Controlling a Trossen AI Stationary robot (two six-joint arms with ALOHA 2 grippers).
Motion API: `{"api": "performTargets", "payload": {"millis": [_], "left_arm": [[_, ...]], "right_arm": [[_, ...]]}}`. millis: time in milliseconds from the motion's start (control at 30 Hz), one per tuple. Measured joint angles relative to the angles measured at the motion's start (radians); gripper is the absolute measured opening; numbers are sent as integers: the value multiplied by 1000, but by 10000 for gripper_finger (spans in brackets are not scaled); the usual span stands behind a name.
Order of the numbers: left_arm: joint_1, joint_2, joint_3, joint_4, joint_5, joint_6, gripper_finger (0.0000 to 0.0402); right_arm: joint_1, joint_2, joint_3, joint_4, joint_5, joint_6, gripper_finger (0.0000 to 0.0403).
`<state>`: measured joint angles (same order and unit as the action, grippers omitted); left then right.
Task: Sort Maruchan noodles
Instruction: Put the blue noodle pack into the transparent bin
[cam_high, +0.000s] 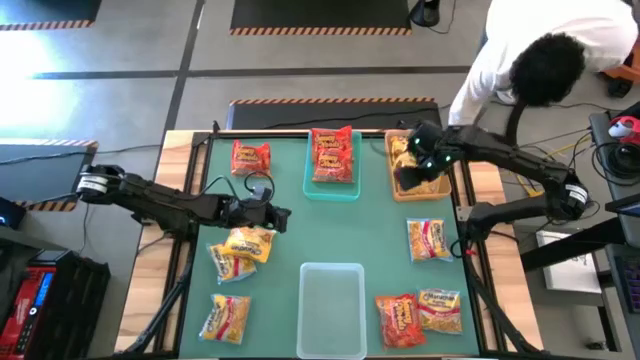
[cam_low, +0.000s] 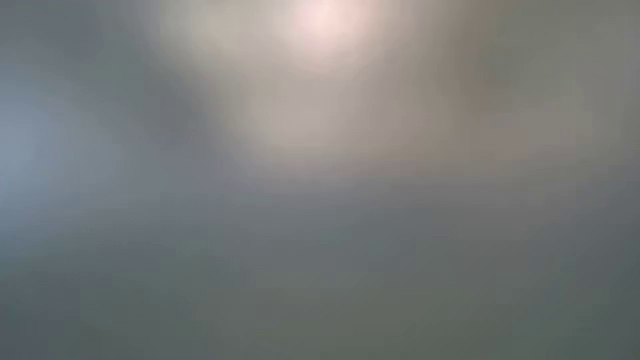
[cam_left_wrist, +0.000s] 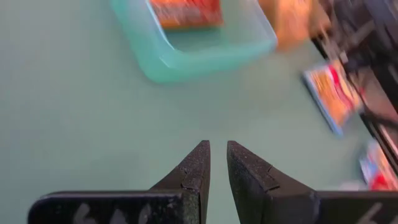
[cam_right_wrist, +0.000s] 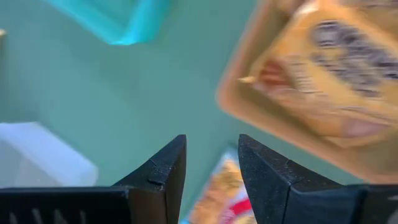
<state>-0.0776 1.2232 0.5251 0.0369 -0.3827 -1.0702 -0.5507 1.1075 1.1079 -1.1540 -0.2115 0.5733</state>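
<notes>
High: sorting by colour looking underway. Red packets (cam_high: 333, 152) lying in teal bin (cam_high: 312, 185), yellow ones in tan bin (cam_high: 394, 162); others scattered on table (cam_high: 380, 250). Left end effector (cam_high: 280, 217) hovering beside yellow packet (cam_high: 250, 243). Right end effector (cam_high: 415, 160) hanging over tan bin.
Low: showing nothing.
L wrist: fingers nearly closed, gripping nothing.
R wrist: fingers slightly apart, empty.

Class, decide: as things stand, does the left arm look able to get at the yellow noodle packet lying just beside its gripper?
Probably yes. The left gripper, nearly shut and empty, hovers right next to the yellow packet, with nothing lying on it or between them.
</notes>
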Motion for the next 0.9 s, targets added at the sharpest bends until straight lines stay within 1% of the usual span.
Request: {"api": "performTargets", "payload": {"millis": [100, 167, 267, 433, 533, 700, 800, 900], "left_arm": [[0, 0, 0, 0, 68, 53, 38], [0, 1, 0, 0, 95, 93, 38], [0, 2, 0, 0, 120, 127, 38], [0, 2, 0, 1, 164, 117, 38], [-2, 2, 0, 1, 168, 94, 38], [-2, 3, 0, 33, 160, 65, 38], [-5, 3, 0, 79, 159, 31, 38], [-13, 3, 0, 138, 158, 32, 38]], "right_arm": [[101, 1, -19, 89, 1, 84, 130], [159, 1, -31, 140, 2, 126, 130], [232, 2, -42, 144, 3, 182, 130], [340, 2, -81, 99, 3, 337, 130], [399, 8, -119, 77, 2, 415, 129], [472, 7, -177, -6, 2, 489, 128], [510, 7, -198, -81, 4, 519, 126], [544, 8, -225, -113, 3, 535, 122]]}}
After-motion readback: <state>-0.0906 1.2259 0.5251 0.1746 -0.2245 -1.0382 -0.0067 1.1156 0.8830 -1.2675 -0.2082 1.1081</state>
